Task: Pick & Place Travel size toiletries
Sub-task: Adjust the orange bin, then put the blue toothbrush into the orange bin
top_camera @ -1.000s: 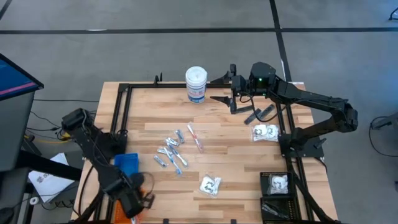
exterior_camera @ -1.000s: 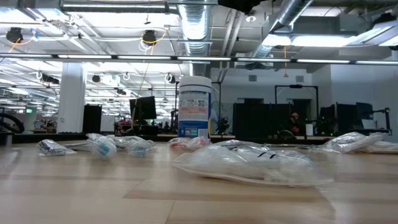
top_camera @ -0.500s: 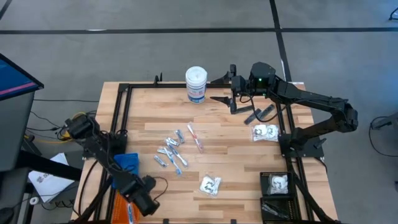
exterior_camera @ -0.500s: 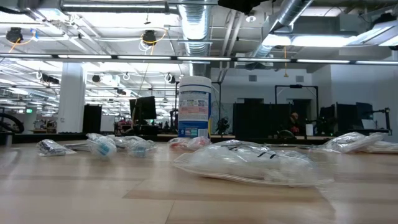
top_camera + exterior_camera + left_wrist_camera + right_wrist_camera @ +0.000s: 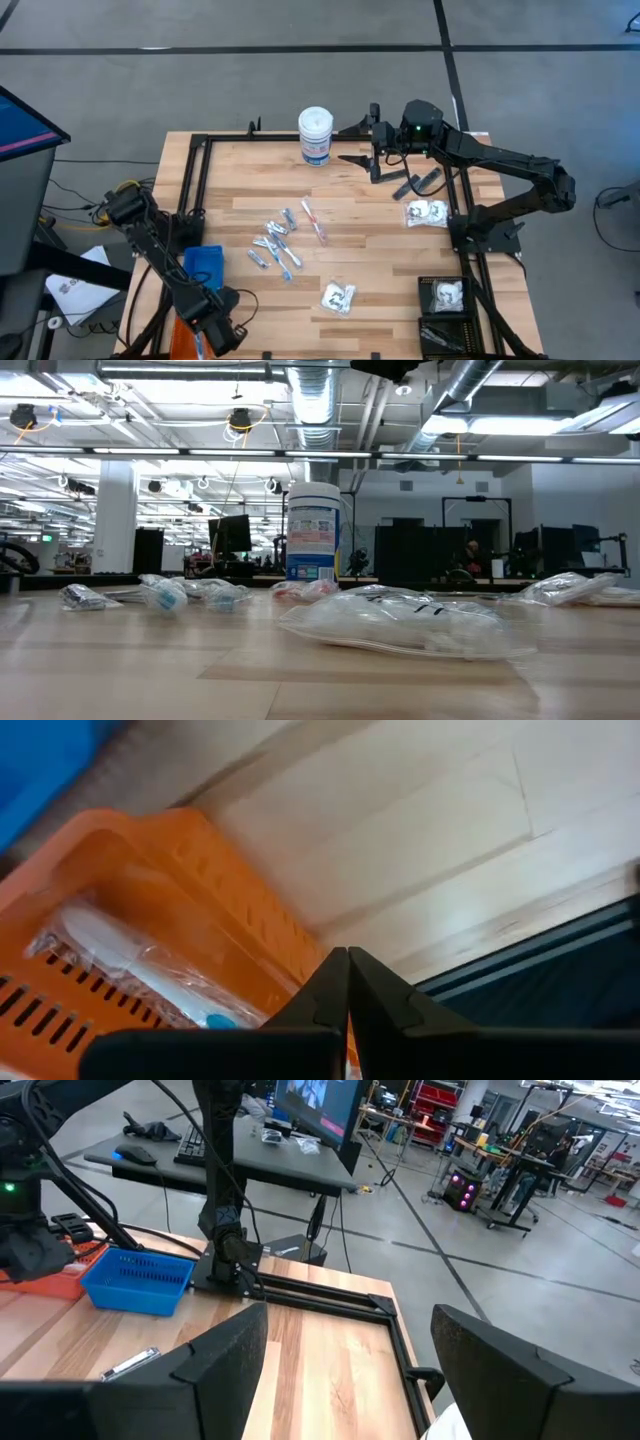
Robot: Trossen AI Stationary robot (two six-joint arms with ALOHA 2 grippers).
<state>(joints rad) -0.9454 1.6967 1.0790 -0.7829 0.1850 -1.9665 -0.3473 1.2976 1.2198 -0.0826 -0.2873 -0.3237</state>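
Small silver-blue tubes [image 5: 274,245] lie clustered mid-table, with a thin white-and-red stick [image 5: 313,220] beside them. One clear packet [image 5: 338,297] lies nearer the near edge, another packet [image 5: 427,212] toward the right, and slim black pieces [image 5: 416,183] behind it. My left gripper [image 5: 215,335] [image 5: 347,965] is shut and holds nothing. It hovers at the near-left corner by the orange bin [image 5: 150,880], which holds a clear packet [image 5: 130,955]. My right gripper [image 5: 355,143] [image 5: 345,1370] hangs open over the far side, right of the white canister [image 5: 315,135].
A blue bin [image 5: 203,265] sits by the left rail next to the orange bin [image 5: 185,335]. A black bin [image 5: 445,298] at the near-right corner holds a packet. A black metal frame [image 5: 190,180] borders the table. The low view has a packet [image 5: 400,620] closest and the canister [image 5: 313,530] behind it.
My left arm has swung about at the near-left corner. Its gripper first moved a little toward the right, then came back toward the left and the near edge beside the orange bin. My right arm and the items on the table have kept still.
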